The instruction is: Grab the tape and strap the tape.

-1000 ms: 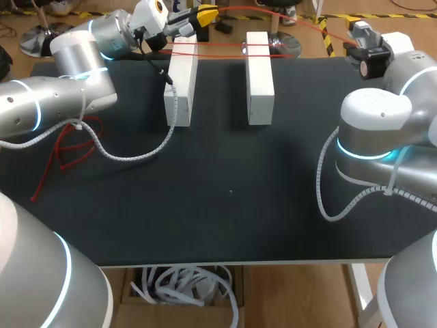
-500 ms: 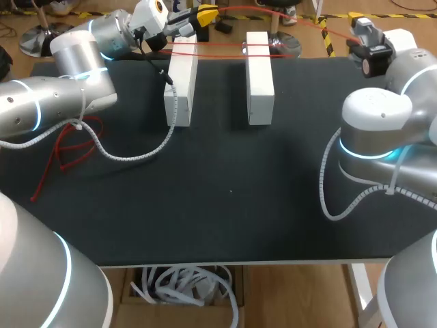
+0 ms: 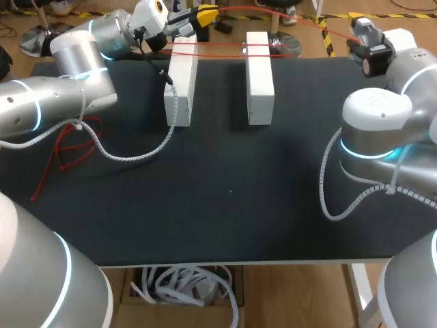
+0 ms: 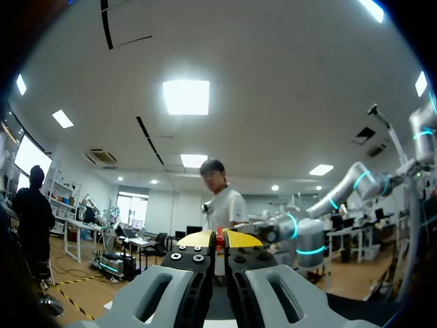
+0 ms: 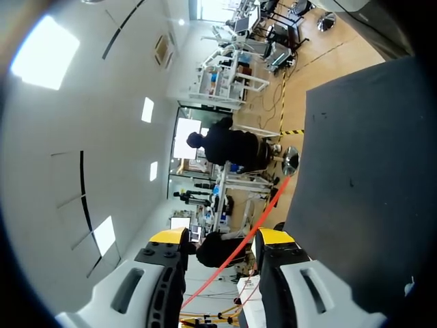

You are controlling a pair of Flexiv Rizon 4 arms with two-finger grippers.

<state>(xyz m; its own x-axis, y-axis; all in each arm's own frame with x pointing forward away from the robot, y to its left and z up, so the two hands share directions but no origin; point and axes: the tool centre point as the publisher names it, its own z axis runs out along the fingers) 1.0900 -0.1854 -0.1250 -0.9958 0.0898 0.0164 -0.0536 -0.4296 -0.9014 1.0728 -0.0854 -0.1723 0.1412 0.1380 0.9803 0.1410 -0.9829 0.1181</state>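
Two white blocks (image 3: 181, 82) (image 3: 260, 78) lie side by side at the far part of the black table (image 3: 232, 205). A thin red tape (image 3: 225, 45) runs across their far ends in two lines. My left gripper (image 3: 205, 14) hovers above the left block's far end and is shut on the tape, which shows as a red sliver between its closed yellow tips (image 4: 219, 239). From there the tape rises over to my right gripper (image 3: 356, 27) at the far right corner. In the right wrist view the tape (image 5: 254, 222) passes between that gripper's (image 5: 222, 239) parted fingers without both touching it.
A loose tangle of the red tape (image 3: 68, 147) lies on the table's left side under my left arm. The left arm's white cable hose (image 3: 136, 154) droops onto the table beside the left block. My right arm's bulky joint (image 3: 375, 137) hangs over the right edge.
My right gripper has shifted slightly away, toward the far edge. The left gripper, the blocks and the tape across them have stayed put.
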